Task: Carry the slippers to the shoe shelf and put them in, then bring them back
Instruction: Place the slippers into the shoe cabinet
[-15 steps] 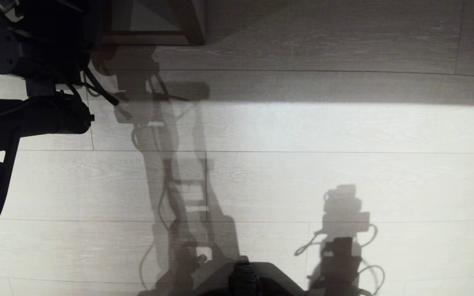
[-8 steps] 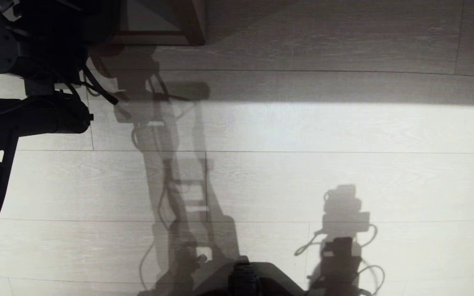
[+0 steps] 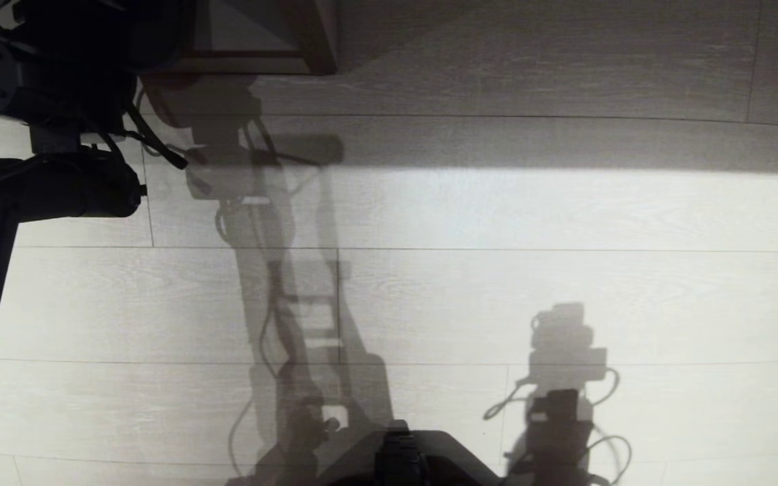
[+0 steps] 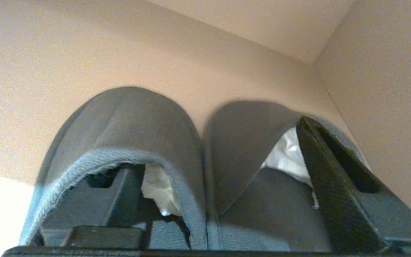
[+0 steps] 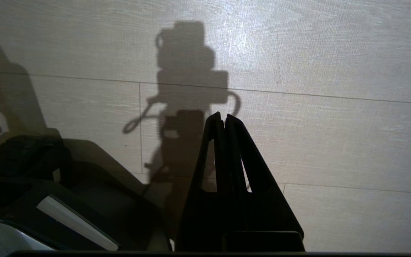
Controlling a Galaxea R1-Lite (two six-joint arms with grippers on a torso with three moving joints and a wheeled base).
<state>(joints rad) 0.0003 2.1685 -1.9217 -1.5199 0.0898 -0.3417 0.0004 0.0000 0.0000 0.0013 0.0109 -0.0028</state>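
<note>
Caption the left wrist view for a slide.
Left hand open, a finger inside each of the slippers, side by side in the shelf.

The slippers (image 4: 130, 117) are dark charcoal grey with white paper stuffing (image 4: 287, 153), set against the shoe shelf's (image 4: 84, 46) plain beige boards, while the floor (image 3: 564, 223) shows pale grey wood-grain planks.
</note>
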